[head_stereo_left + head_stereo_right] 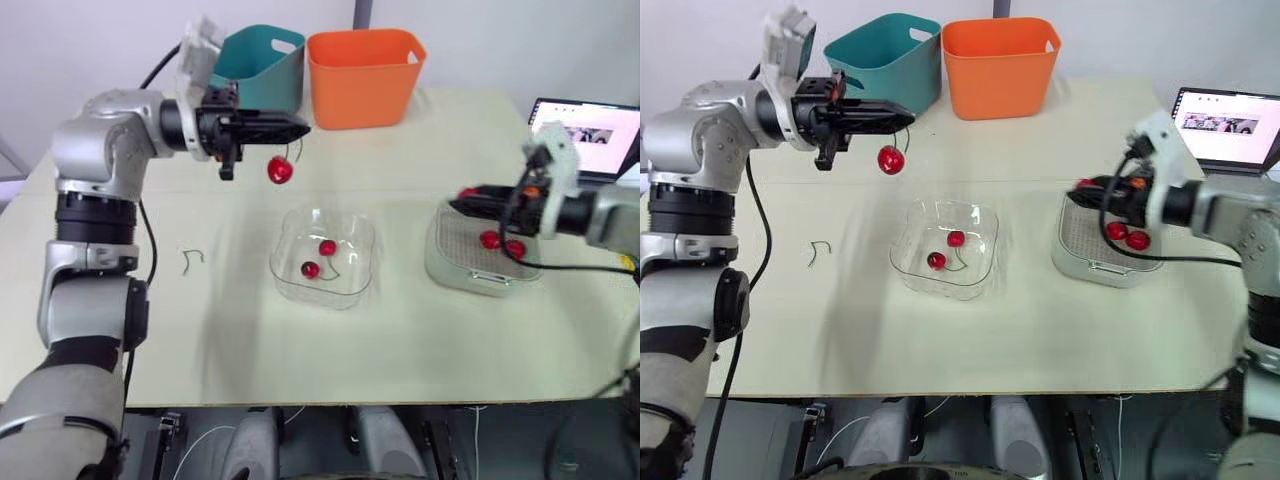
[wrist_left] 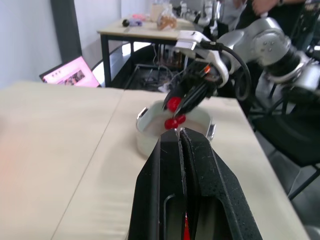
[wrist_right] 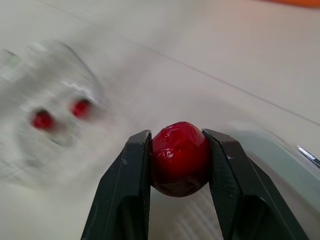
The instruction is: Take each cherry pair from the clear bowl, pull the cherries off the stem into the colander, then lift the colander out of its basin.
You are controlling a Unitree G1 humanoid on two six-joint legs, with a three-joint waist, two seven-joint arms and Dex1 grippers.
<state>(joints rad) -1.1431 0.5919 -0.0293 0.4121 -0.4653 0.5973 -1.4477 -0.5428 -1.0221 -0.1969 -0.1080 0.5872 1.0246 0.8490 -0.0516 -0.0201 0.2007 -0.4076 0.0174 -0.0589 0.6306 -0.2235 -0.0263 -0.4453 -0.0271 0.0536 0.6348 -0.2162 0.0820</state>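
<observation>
One loose green stem [image 1: 192,259] lies on the table [image 1: 200,330] at far left. Next, the left gripper [image 1: 298,125] is pinched tight on a cherry stem [image 1: 296,150], a single cherry [image 1: 280,170] dangling above the table. Two cherries [image 1: 327,247] sit in the clear bowl [image 1: 345,297]. Over the colander [image 1: 450,235], which contains two more cherries [image 1: 489,240], the right gripper [image 3: 177,137] clamps one red cherry [image 3: 180,165] between slightly parted fingers. Writing on the laptop [image 1: 590,135] screen is unreadable.

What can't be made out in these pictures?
Left wrist view: the shut left gripper hides the stem and most of the hanging cherry.
Right wrist view: the clear bowl and its cherries are blurred.
Eye views: the right gripper covers part of the colander; the laptop is cut by the right edge.
</observation>
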